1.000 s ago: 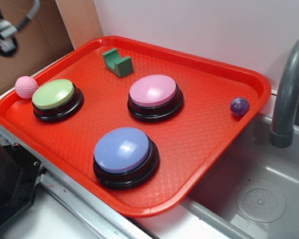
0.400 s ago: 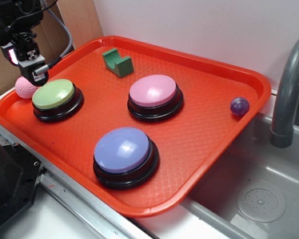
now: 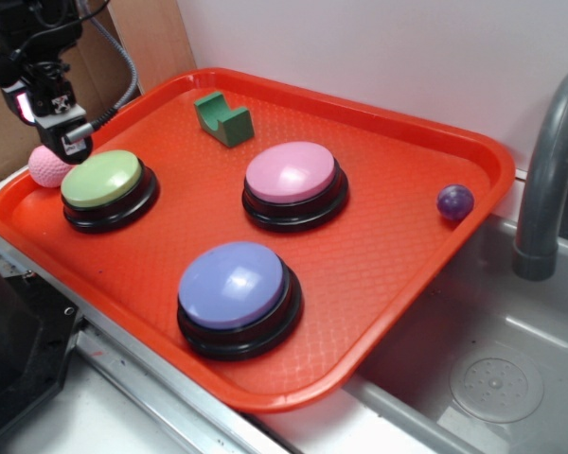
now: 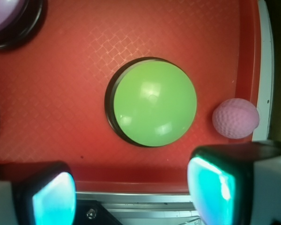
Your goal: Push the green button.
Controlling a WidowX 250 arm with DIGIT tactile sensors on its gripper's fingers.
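The green button [image 3: 101,179] [image 4: 154,101], a pale yellow-green dome on a black base, sits at the left end of the red tray [image 3: 388,255]. My gripper [image 3: 64,132] [image 4: 131,194] hangs above the tray's left rim, just behind and left of the button, not touching it. In the wrist view its two teal-padded fingers [image 4: 54,197] stand wide apart with nothing between them, and the button lies ahead of the gap.
A pink golf ball [image 3: 48,165] [image 4: 235,118] rests just off the green button's left side. Also on the tray are a pink button [image 3: 292,172], a blue-purple button [image 3: 233,285], a small dark green notched block [image 3: 223,116] and a purple ball [image 3: 454,200]. A sink [image 3: 492,369] and grey faucet [image 3: 549,170] lie to the right.
One second ago the arm was off at the upper left; it then came down over the tray's left rim beside the green button and has held still since.
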